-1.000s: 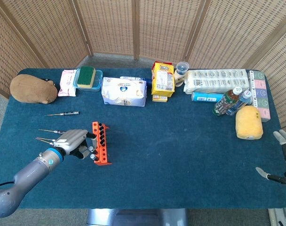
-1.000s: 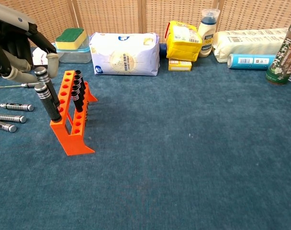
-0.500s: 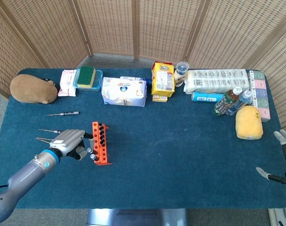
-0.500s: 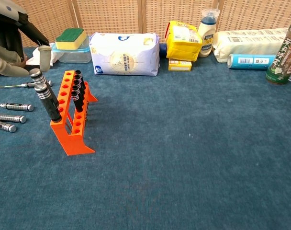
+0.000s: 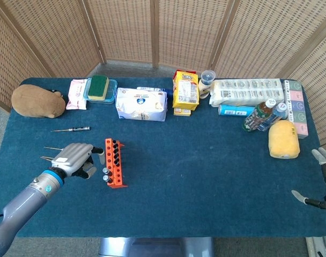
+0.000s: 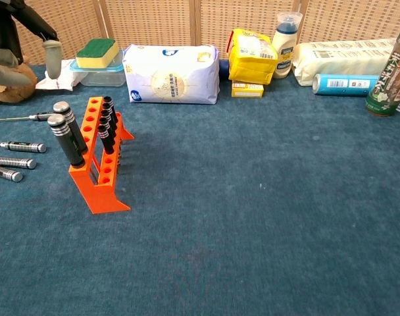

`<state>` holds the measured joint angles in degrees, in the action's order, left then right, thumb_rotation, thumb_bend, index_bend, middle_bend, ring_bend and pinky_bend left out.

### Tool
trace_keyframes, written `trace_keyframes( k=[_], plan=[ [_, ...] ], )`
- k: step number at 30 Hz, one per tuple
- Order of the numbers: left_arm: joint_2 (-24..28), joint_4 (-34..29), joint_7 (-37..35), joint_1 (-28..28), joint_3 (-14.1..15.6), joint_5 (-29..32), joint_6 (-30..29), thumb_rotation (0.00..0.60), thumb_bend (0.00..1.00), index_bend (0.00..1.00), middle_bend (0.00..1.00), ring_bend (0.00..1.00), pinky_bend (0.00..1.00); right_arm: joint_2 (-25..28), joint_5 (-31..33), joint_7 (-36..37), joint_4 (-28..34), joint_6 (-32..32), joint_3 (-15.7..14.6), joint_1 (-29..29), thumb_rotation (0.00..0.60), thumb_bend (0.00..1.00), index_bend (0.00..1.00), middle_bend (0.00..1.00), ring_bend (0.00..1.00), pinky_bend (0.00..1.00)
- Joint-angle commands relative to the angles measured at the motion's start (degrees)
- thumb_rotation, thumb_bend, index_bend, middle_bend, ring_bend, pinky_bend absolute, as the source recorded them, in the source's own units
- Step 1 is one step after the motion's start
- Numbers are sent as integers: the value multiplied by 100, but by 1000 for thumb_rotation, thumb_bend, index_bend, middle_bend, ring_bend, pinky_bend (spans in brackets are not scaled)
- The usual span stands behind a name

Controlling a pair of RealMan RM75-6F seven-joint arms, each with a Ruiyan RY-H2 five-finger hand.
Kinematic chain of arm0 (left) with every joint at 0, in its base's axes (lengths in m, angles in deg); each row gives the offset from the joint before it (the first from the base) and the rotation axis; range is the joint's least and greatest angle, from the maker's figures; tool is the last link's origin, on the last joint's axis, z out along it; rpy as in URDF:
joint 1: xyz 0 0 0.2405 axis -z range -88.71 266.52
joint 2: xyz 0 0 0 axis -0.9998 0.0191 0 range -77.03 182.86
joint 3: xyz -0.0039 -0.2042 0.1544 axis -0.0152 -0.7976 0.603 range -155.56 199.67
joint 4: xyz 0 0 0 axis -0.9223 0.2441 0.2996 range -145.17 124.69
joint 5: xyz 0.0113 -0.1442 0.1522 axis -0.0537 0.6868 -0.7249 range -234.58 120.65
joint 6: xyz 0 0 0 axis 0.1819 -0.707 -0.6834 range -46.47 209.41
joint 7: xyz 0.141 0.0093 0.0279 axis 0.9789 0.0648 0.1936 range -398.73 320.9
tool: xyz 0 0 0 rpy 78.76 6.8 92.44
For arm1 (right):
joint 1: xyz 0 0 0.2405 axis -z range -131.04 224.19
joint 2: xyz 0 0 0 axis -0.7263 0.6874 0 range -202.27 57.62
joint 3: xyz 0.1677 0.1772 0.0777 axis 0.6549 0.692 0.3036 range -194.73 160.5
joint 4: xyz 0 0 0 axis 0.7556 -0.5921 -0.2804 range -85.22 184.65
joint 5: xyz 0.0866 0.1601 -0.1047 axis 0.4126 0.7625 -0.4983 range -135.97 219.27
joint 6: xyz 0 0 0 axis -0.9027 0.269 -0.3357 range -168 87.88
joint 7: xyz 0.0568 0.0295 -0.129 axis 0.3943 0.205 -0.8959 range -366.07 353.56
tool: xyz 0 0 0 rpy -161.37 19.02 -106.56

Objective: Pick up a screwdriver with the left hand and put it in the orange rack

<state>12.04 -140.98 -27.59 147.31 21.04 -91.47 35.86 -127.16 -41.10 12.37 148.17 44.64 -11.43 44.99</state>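
Note:
The orange rack stands on the blue cloth at the left, with several black-handled screwdrivers upright in it. Two with silver caps stand tilted at its near end. My left hand hovers just left of the rack, apart from it and holding nothing, its fingers hanging loose. Loose screwdrivers lie on the cloth: one farther back and others left of the rack, partly hidden under the hand in the head view. My right hand is at the table's right edge, fingers apart and empty.
Along the back stand a brown plush, a sponge on a container, a white bag, a yellow box, a paper roll pack, bottles and a yellow sponge.
My left hand has let go of the silver-capped screwdriver, which now stands in the rack, and has drawn back to the left and upward. The right hand has not moved.

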Motion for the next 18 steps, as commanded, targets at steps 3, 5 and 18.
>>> trace_keyframes(
  k=[3,5,18],
  plan=[
    [136,-40,-13,-185,3,-214,-78,600,329,149,739,717,860,2,-2,9,0,12,3,4,600,18,36,19,17,0],
    [240,-83,44,-368,59,-445,-230,600,264,26,466,502,726,3,-4,9,0,17,6,4,600,18,36,19,17,0],
    [-206,1161,-88,-3227,926,-4009,-3211,600,81,0,0,0,221,-34,-100,-106,-14,75,-10,0,600,2,32,19,17,0]
  ],
)
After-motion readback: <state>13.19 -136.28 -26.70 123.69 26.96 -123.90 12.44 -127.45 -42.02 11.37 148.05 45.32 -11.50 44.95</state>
